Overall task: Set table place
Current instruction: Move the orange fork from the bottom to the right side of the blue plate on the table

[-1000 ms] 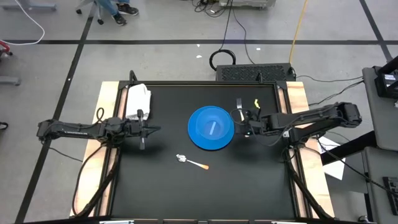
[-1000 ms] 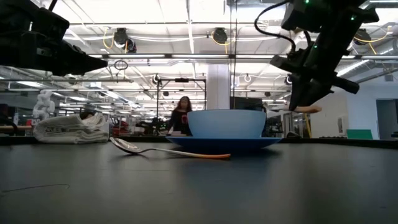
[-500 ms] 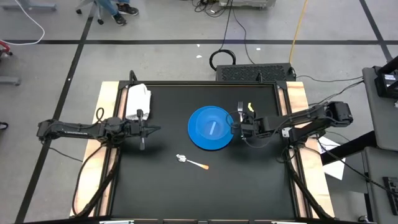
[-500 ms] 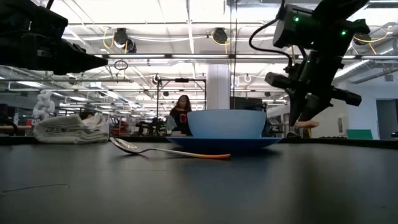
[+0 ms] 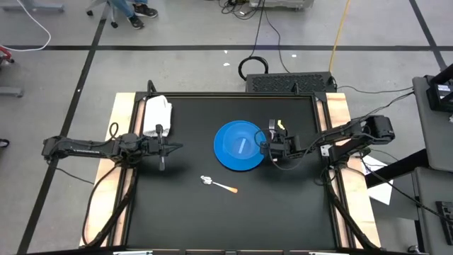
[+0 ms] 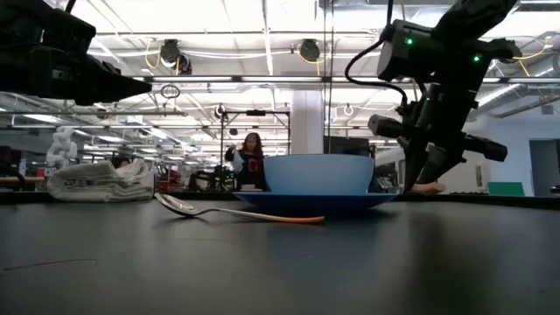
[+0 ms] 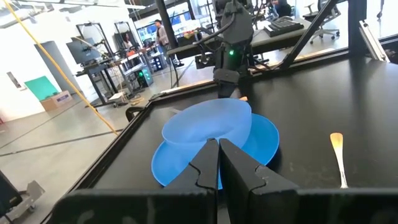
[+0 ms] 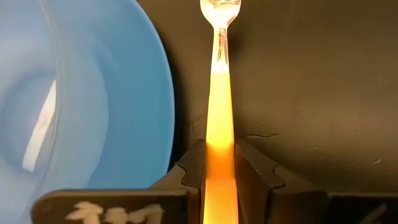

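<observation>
Place setting partly done: blue bowl point(image 5: 239, 144) on blue plate point(image 5: 256, 162) mid-counter point(image 5: 283, 212). Right hand point(image 5: 272, 146) clamps the orange-handled fork point(image 8: 219, 93) just beside the plate's right rim, low, not yet released. Spoon point(image 5: 219, 185) lies loose toward the near edge, napkin point(image 5: 157, 115) at the far-left corner. Left hand point(image 5: 174, 147) pinched shut, empty, near the left edge.

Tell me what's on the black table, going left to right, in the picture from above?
White cloth → left gripper → spoon → blue plate → right gripper holding the fork.
</observation>
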Controlling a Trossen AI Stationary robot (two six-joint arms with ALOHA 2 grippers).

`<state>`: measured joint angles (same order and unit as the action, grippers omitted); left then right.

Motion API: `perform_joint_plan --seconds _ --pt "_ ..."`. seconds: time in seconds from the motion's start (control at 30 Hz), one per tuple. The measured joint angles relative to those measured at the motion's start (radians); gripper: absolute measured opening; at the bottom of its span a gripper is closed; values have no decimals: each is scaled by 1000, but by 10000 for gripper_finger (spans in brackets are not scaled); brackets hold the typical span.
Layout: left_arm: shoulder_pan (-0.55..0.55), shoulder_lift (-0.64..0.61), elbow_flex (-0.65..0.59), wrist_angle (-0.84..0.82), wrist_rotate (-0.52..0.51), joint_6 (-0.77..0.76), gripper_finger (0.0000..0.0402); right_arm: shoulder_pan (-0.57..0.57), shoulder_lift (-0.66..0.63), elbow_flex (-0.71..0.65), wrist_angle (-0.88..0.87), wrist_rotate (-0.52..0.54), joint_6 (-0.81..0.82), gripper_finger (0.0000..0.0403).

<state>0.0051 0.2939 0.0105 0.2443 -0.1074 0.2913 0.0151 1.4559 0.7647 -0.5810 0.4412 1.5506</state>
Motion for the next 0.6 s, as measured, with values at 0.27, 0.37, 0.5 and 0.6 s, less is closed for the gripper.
perform_joint_plan --seconds 0.27,0.37,0.5,0.6 --pt "0 0 0 17 0 -7 19 0 0 0 -58 -1 41 46" --pt "0 0 0 16 0 -12 19 0 0 0 -63 -9 54 46" --pt "0 0 0 16 0 -11 19 0 0 0 -60 -25 61 46" --pt "0 0 0 16 0 -11 19 11 0 0 -59 -26 84 46"
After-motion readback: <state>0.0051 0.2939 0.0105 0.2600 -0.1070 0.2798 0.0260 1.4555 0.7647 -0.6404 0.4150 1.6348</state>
